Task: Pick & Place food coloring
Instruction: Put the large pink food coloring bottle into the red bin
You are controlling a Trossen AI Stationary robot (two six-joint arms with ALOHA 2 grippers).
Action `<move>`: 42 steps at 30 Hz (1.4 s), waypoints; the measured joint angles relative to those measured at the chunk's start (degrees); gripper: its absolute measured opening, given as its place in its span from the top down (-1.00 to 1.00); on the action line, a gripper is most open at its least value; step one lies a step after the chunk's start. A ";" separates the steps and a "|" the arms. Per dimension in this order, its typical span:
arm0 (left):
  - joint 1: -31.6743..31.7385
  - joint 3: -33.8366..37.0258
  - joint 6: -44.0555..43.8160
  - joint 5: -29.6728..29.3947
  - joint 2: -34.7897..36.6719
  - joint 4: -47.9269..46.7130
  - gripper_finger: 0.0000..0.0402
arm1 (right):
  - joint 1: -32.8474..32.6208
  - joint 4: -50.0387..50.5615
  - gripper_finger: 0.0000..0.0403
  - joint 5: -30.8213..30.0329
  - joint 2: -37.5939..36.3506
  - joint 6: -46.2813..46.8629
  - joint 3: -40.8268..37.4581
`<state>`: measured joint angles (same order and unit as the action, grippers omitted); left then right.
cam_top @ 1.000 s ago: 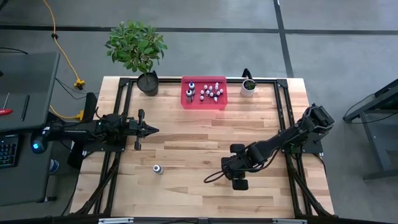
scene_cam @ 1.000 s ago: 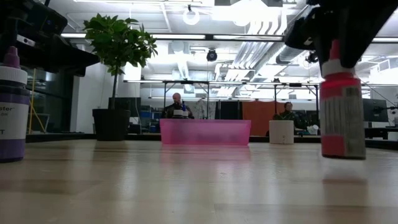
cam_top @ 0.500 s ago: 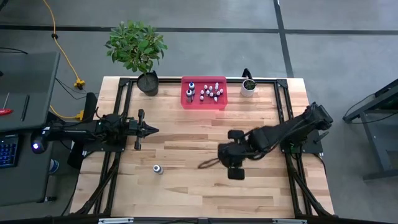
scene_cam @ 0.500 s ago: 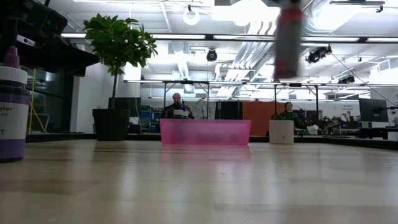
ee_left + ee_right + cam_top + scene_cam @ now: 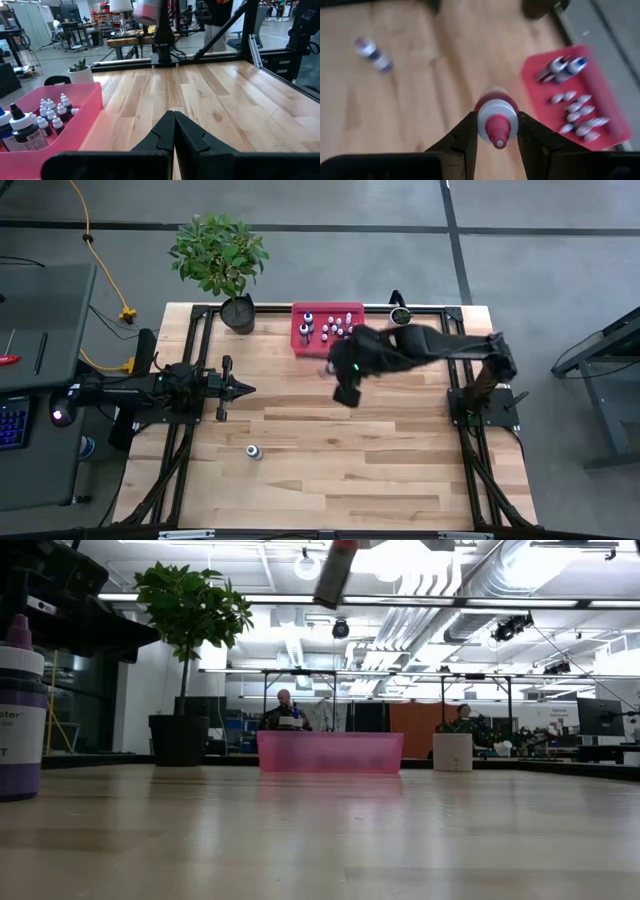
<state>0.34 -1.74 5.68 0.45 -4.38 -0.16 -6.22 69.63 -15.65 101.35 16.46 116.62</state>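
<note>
My right gripper hangs high over the table's middle, just near of the red tray, shut on a red food coloring bottle with a white cap and red tip. The bottle shows blurred at the top of the low view. The tray holds several small whitish bottles and two larger dark ones. A purple-and-white bottle stands on the wood at the near left. My left gripper waits at the table's left, shut. My right gripper pinches the red bottle at its white cap between its two fingers, one on each side. The fingers slant down from above. The bottle hangs below them, tilted and lifted well clear of the table, its tip toward the wrist.
A large potted plant stands at the far left corner and a small white plant pot to the right of the tray. Bare wood spreads over the near half. Beyond the table, people sit in the room.
My right gripper has risen from low over the near right of the table and swung toward the far edge and the red tray, tipping up a little. It stays shut on the red bottle, which has gone up with it, high above the wood.
</note>
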 joint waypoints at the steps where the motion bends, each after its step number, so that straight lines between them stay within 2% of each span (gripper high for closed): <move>1: 0.00 -0.01 0.01 -0.01 0.01 -0.01 1.00 | 1.13 0.02 0.48 -0.56 1.15 -1.05 2.01; 10: 0.02 0.00 0.01 -0.02 0.02 -0.01 1.00 | 10.19 -0.27 0.48 -4.10 11.89 -7.82 18.52; 13: 0.01 0.00 0.00 0.00 0.00 0.01 1.00 | 13.39 -4.18 0.48 -4.55 12.06 -8.46 15.60; 21: 0.02 0.00 0.01 0.00 0.00 0.01 1.00 | 21.54 -4.15 0.48 -8.00 12.40 -0.97 7.60; 30: 0.02 -0.02 -0.01 0.00 0.00 0.01 1.00 | 27.03 -5.51 0.48 -1.88 12.40 7.17 -3.98; 36: 0.00 0.00 0.01 0.00 0.00 0.00 1.00 | 28.25 -6.26 0.48 2.37 12.06 9.53 -8.55; 42: 0.02 0.00 0.01 0.00 0.00 -0.01 1.00 | 29.34 -7.13 0.48 3.50 10.94 10.59 -13.35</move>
<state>0.36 -1.74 5.69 0.45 -4.38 -0.16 23.12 62.50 -12.15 112.29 27.05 103.27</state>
